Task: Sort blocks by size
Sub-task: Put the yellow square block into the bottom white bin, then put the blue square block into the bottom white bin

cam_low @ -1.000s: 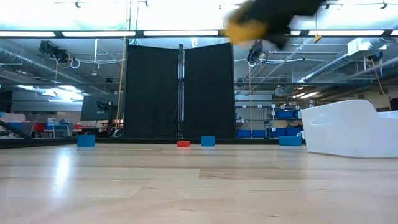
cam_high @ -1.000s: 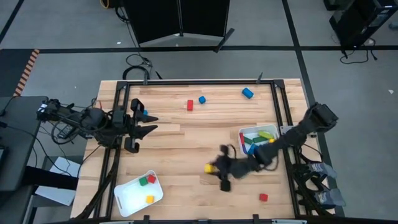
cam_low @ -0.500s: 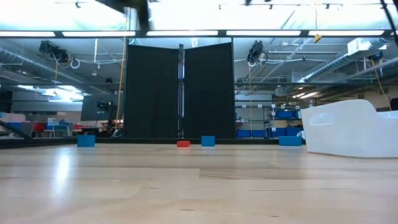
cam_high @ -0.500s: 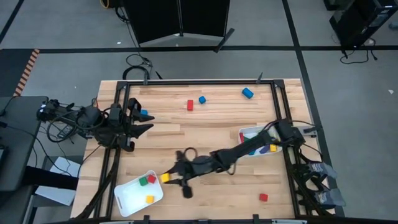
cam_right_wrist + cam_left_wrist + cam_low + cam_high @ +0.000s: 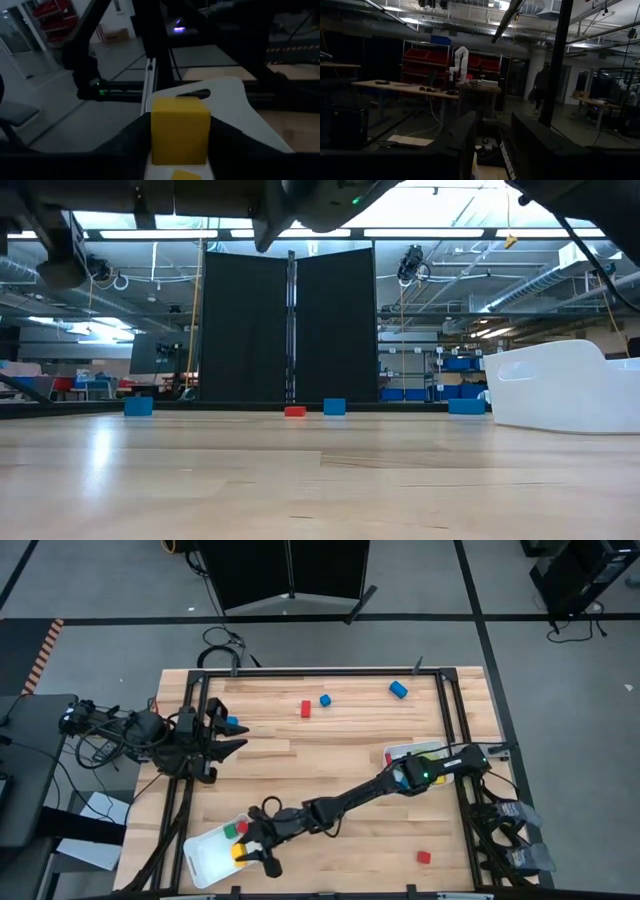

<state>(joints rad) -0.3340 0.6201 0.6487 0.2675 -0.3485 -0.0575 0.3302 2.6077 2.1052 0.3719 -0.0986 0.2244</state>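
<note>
Blocks are lying scattered over the wooden table (image 5: 330, 755), and the right arm is stretching across it toward seven o'clock, its right gripper (image 5: 252, 851) hanging over the white tray (image 5: 205, 858) at the table's seven o'clock corner. In the right wrist view a yellow cube (image 5: 180, 129) is sitting between that gripper's two dark fingers (image 5: 125, 142), touching both, with the tray's handled rim just behind it; whether the fingers are clamping it or merely flanking it cannot be told. Inside that tray a red block (image 5: 241, 828) and a green block (image 5: 230, 833) are lying side by side. The left gripper (image 5: 232, 736) is waiting at the table's nine o'clock edge, its fingers standing partly apart and holding nothing. Near twelve o'clock a red block (image 5: 305, 708), a small blue block (image 5: 325, 700) and a blue cylinder (image 5: 398, 690) are resting well apart from the trays. A second white tray (image 5: 392, 756) is sitting at three o'clock under the right arm. A red cube (image 5: 423, 857) is lying at five o'clock.
</note>
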